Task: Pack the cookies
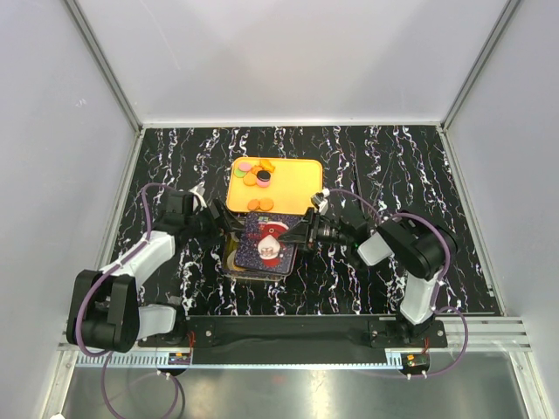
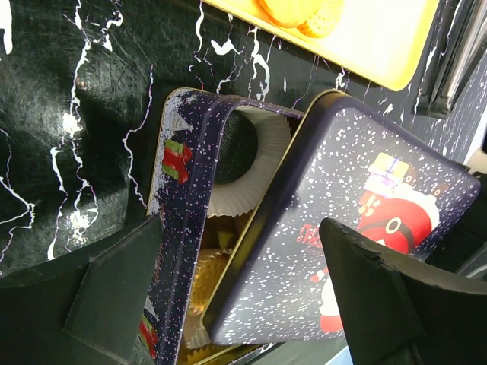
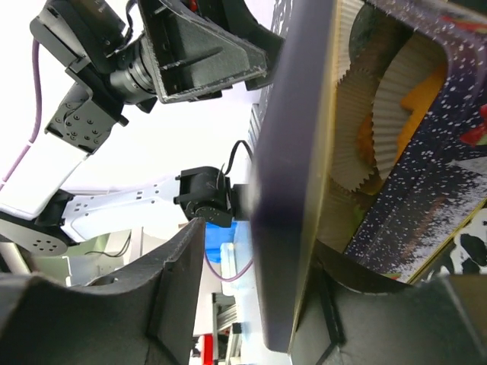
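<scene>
Several cookies (image 1: 258,175), mostly orange, lie on the yellow tray (image 1: 297,179); two more (image 2: 297,11) show in the left wrist view. A dark blue tin (image 2: 171,228) holds white paper cups (image 2: 243,190) with orange pieces (image 3: 426,99) inside. Its Santa lid (image 1: 266,244) lies askew over the tin, leaving the left side uncovered. My left gripper (image 2: 240,224) is open, one finger outside the tin wall and the other above the lid (image 2: 358,198). My right gripper (image 3: 262,243) is open around the lid's edge (image 3: 293,190), with a gap at one finger.
The tin sits on black marbled tabletop (image 1: 393,166), just in front of the tray. White enclosure walls ring the table. Both arms meet at the tin from opposite sides, and the left gripper's fingers (image 3: 205,53) show across from the right wrist camera.
</scene>
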You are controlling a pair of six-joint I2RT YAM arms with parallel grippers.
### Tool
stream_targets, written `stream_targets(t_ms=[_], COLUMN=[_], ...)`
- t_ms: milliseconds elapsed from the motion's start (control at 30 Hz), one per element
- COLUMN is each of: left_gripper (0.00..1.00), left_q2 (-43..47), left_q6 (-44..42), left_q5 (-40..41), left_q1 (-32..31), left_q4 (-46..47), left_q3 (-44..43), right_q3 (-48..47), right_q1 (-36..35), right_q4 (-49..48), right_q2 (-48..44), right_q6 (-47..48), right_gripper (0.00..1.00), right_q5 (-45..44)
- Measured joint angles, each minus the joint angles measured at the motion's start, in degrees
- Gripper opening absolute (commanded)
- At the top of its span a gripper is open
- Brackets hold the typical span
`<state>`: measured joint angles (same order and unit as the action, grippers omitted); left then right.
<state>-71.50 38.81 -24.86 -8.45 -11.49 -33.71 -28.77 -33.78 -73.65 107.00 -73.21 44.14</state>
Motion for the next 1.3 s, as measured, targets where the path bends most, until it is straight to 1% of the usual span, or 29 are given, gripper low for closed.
stream_targets(t_ms=[133,300,667,800,967,1100,1300], left_gripper=[0.91,0.91,0.91,0.91,0.92,0.93,0.93], left_q2=[-0.5,-0.7,-0.7,-0.8,-1.0,-1.0,-1.0], left_q6=[0.0,0.0,0.0,0.0,0.0,0.0,0.1], left_q5=[-0.1,-0.2,-0.5,-0.7,-0.8,-0.9,-1.1], left_q1=[0.0,-0.1,-0.2,-0.5,-1.0,-1.3,-1.9], left_q4=[0.0,0.1,0.6,1.0,1.4,1.8,2.2], left_q3=[0.0,0.0,0.0,0.0,0.0,0.0,0.1], right_q3=[0.2,0.0,-0.6,-4.0,-9.2,-11.8,-12.7], right_q1=[0.8,0.9,2.7,2.7,2.5,2.0,1.1], right_q4=[4.5,13.5,28.5,37.4,45.8,49.6,52.0], right_q2=[-3.1,-6.4,-8.4,-10.2,-10.3,-8.7,-6.5], right_q6=[2.4,6.6,12.9,16.9,21.4,23.3,23.7], right_gripper=[0.54,0.54,0.55,0.56,0.55,0.56,0.56], right_q5=[0.0,-0.1,-1.7,-2.8,-3.2,-3.2,-3.0])
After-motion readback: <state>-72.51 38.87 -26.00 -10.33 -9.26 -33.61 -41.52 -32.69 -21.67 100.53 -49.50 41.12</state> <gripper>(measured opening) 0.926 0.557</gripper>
